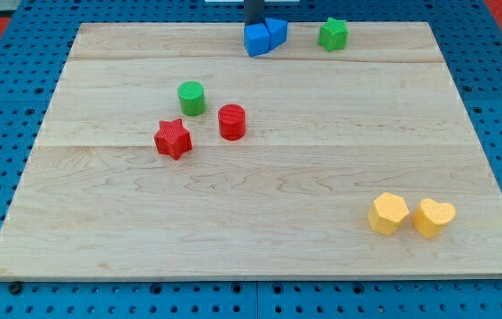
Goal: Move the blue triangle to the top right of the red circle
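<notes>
— Where's the rod right now?

— Up at the view's top edge of the pale wooden board (260,230). The straight dark rod comes down from above and my tip (254,24) sits right at the back of the blue blocks; whether it actually touches them I can't tell. It is a plain rod with no jaws, so there is nothing on it to spread or press together, and it pinches nothing.

— And the block it's meant to move?

— Two blue pieces sit touching each other. The brighter one at the view's left is a chunky blue block (256,40), and pressed against its right side is the darker blue triangle (277,32). Just to the right of that pair, slightly apart, stands a green star-shaped block (333,34).

— How far is the red circle?

— The red round cylinder block (231,121) lies well below the blue triangle and a little to the view's left. A green round cylinder block (192,97) is near it, up and to its left, and a red star-shaped block (173,138) sits just down-left of it.

— Anything else?

— Two yellow blocks far down-right of the red cylinder: a yellow hexagonal block and a yellow heart-shaped block (434,217) side by side.
</notes>
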Robot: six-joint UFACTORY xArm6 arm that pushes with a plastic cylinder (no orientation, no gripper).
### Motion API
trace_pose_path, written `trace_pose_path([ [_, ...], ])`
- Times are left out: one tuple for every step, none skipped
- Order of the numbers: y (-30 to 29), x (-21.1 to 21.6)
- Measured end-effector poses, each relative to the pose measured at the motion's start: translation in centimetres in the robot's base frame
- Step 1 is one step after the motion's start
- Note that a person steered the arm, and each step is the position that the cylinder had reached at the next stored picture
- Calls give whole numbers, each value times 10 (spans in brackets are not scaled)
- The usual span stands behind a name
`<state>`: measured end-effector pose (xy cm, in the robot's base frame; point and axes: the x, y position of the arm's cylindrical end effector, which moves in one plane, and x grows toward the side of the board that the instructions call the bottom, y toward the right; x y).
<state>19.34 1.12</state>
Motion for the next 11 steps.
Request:
trace_pose_path([
  [44,1],
  [83,11],
  [69,39],
  [50,39],
  [34,59],
  [17,88],
  [-4,84],
  [-30,87],
  [12,98],
  [34,125],
  [41,128],
])
